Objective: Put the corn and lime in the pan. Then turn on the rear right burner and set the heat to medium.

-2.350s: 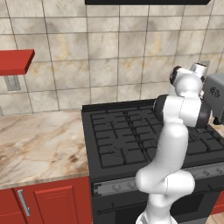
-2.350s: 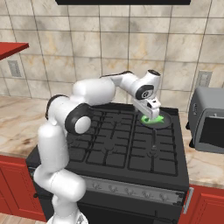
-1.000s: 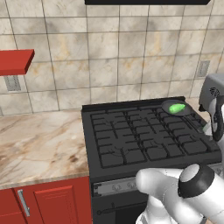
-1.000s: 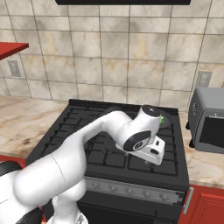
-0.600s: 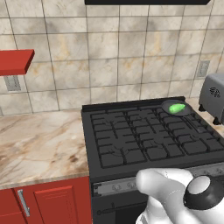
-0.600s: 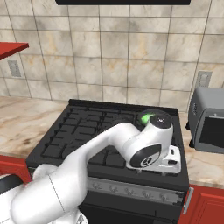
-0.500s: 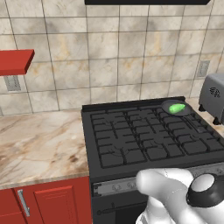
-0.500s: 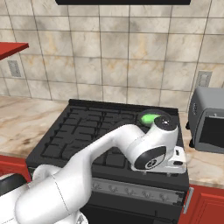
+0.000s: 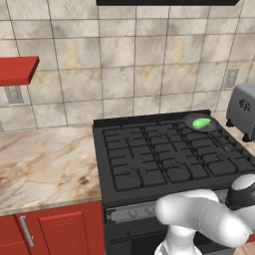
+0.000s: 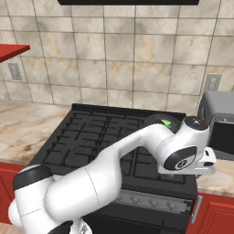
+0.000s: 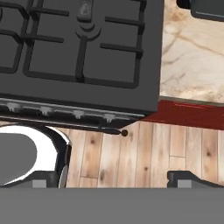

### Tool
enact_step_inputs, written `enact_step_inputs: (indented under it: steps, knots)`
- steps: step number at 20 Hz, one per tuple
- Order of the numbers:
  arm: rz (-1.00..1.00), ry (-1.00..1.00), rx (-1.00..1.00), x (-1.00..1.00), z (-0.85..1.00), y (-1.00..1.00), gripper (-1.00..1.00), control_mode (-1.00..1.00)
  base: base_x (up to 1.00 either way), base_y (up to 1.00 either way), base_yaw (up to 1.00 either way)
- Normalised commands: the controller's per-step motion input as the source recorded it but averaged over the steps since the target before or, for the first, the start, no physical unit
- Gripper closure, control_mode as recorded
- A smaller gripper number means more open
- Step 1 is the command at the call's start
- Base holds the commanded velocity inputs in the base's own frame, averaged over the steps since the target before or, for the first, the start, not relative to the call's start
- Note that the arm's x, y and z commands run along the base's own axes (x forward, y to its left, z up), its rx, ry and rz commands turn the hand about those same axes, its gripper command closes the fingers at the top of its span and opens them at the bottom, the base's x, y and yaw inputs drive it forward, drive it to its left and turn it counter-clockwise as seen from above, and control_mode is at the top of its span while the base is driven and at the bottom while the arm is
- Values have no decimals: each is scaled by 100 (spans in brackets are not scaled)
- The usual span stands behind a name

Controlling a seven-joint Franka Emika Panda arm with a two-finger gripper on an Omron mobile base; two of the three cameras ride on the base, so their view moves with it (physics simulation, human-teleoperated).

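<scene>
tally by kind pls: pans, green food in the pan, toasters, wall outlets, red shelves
pan: 1
corn: 1 (no lime made out beside it)
toaster: 1
wall outlets: 2
red shelf: 1
total: 6

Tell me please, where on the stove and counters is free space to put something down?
The marble counter left of the stove is bare, from the wall tiles to the red cabinets. The front and left grates are free too. It is crowded at the rear right: the pan holds the corn, and the toaster fills the right counter beside it.
</scene>
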Motion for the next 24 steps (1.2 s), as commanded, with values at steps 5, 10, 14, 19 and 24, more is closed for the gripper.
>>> enact_step_inputs:
  steps: [5,10,14,19,24]
  knots:
    - [-1,4,1,18,0,-48,-100,-100,0,0,0]
    - [-10,0,0,26,0,-57,-100,-100,0,0,0]
    - [-9,0,0,25,0,-54,-100,-100,0,0,0]
    - [-9,0,0,32,0,-30,-100,-100,0,0,0]
    - [-9,0,0,42,0,-37,-100,-100,0,0,0]
